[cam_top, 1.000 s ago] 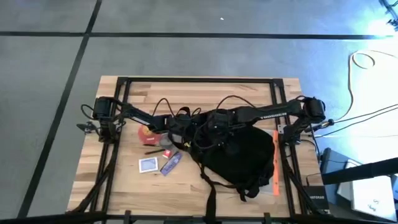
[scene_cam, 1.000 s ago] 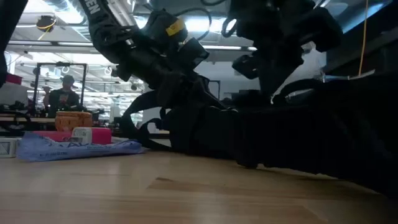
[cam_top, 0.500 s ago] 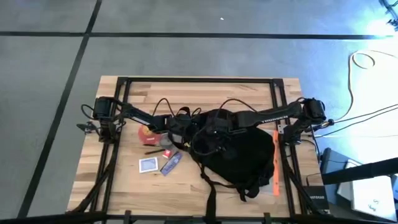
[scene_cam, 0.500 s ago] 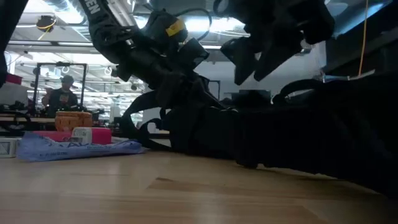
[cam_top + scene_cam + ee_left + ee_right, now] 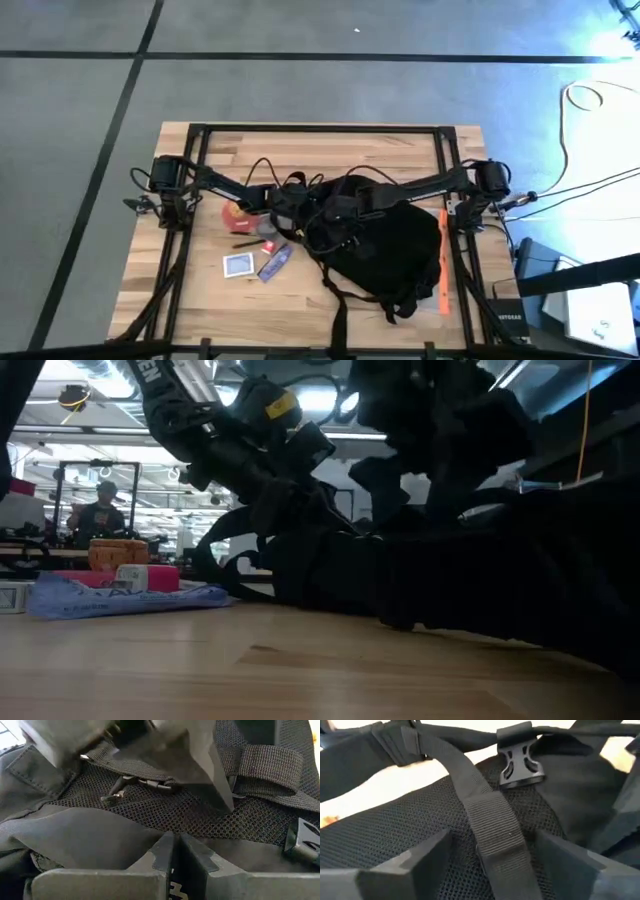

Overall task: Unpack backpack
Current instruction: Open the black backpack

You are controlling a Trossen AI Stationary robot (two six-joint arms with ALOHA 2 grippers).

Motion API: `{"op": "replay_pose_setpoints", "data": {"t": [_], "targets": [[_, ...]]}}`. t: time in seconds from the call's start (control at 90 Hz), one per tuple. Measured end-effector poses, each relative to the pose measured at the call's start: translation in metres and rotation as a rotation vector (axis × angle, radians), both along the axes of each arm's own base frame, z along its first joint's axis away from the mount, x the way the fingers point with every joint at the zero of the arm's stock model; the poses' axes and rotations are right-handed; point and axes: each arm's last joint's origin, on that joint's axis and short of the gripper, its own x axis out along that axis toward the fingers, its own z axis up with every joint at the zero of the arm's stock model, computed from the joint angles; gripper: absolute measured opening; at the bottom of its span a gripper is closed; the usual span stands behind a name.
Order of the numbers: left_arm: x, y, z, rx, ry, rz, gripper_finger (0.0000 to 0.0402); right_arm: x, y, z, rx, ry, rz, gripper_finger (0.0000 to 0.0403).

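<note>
While the left claw [image 5: 175,851] pinches the backpack [image 5: 385,250] fabric, the right claw [image 5: 492,851] gapes wide over a strap [image 5: 490,815]. Close squarely on the webbing — not the mesh — then lift.

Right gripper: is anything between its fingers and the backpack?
Nothing visible. The right gripper is open right over the backpack, a black strap and mesh panel between its fingers. The left gripper is shut on backpack fabric.

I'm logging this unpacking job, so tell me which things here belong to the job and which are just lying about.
Part of the job:
backpack
left end effector, shut on backpack fabric
right end effector, open over a strap

Lying about:
orange tool
blue packet
small card
red item
</note>
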Motion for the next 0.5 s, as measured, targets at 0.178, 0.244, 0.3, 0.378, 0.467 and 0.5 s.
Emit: {"op": "replay_pose_setpoints", "data": {"t": [0.178, 0.244, 0.3, 0.378, 0.467, 0.5], "targets": [[0.0, 0.0, -0.0001, 0.0, 0.001, 0.0, 0.0016, 0.0002, 0.0001, -0.0037, -0.003, 0.014, 0.014, 0.0185], [-0.0001, 0.0001, -0.0001, 0.0, 0.001, 0.001, 0.0016, 0.0002, 0.0001, -0.0037, -0.003, 0.014, 0.015, 0.0148], [-0.0001, 0.0001, -0.0001, 0.0, 0.001, 0.0, 0.0016, -0.0002, 0.0, -0.0039, -0.006, 0.018, 0.014, 0.0118], [0.0, 0.0001, -0.0001, 0.0, 0.001, 0.001, 0.0016, -0.0015, -0.0005, -0.0045, -0.022, 0.033, 0.01, 0.0079], [-0.0001, 0.0001, -0.0001, 0.0, 0.001, 0.001, 0.0016, -0.0021, -0.0007, -0.0046, -0.034, 0.038, 0.013, 0.004], [-0.0001, 0.0001, -0.0001, 0.0, 0.001, 0.001, 0.0016, -0.0025, -0.001, -0.0038, -0.036, 0.038, 0.013, 0.0027]]}}
